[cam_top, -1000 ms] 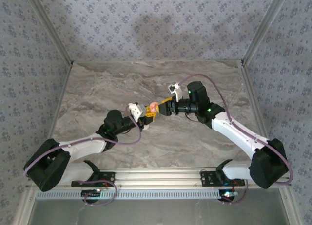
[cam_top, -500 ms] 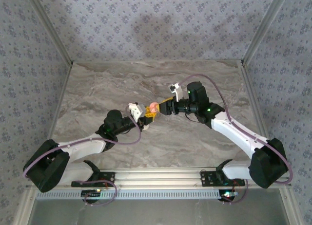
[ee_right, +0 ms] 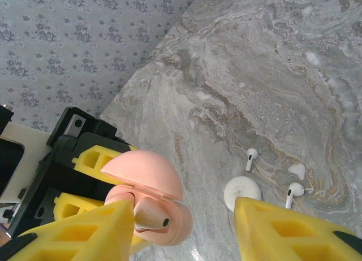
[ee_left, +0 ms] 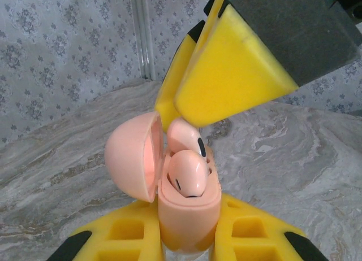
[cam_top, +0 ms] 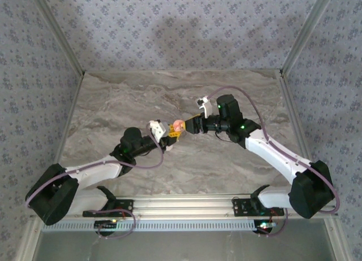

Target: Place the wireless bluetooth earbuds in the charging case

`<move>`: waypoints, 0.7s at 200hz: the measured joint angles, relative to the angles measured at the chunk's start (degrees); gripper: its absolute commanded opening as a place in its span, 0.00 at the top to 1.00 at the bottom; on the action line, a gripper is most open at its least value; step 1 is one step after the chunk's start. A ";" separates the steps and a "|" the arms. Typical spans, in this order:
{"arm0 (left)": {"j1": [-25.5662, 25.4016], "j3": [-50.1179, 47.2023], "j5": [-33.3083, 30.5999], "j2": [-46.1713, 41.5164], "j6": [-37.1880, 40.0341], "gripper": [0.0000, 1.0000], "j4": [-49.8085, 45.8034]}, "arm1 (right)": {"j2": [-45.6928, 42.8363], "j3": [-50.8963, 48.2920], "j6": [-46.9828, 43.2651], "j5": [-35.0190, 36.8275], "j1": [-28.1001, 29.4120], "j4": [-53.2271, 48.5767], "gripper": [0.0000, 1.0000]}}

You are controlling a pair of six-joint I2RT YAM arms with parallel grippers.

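My left gripper (ee_left: pixel 186 238) is shut on the body of a pink charging case (ee_left: pixel 186 216), held upright with its lid (ee_left: pixel 131 156) hinged open to the left. Two pink earbuds sit in its wells, one near (ee_left: pixel 186 173) and one far (ee_left: pixel 185 138). My right gripper (ee_right: pixel 184 207) hovers over the case (ee_right: pixel 184 221), open, with one yellow finger (ee_right: pixel 85 227) against the earbud (ee_right: pixel 150 213) and the other well clear. Two white stemmed earbuds (ee_right: pixel 250 157) (ee_right: pixel 293 192) lie on the table. From above, both grippers (cam_top: pixel 172 134) (cam_top: pixel 189 124) meet at the case (cam_top: pixel 177 125).
A white round disc (ee_right: pixel 242 192) and a small white scrap (ee_right: pixel 296 170) lie on the marble table (ee_right: pixel 271 74) beside the white earbuds. Patterned walls (cam_top: pixel 181 29) close in the table's back and sides.
The right gripper has hardly moved and its fingers have narrowed a little. The left arm and the case have stayed put.
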 measured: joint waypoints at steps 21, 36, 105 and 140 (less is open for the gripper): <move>-0.17 -0.02 0.02 -0.57 1.86 0.83 -0.09 | -0.98 0.00 0.11 -0.13 -0.31 -0.63 0.45; -0.50 -0.02 0.00 -0.68 3.65 0.83 -0.04 | -1.99 0.07 0.28 -0.13 -0.52 -0.96 0.44; -1.64 -0.02 -0.24 -0.68 8.92 0.83 -0.98 | -2.45 0.17 0.44 -0.15 0.33 -1.25 0.44; -1.66 -0.02 -0.48 -1.31 9.62 0.83 -1.73 | -0.94 0.17 0.42 -0.15 0.33 -1.51 0.46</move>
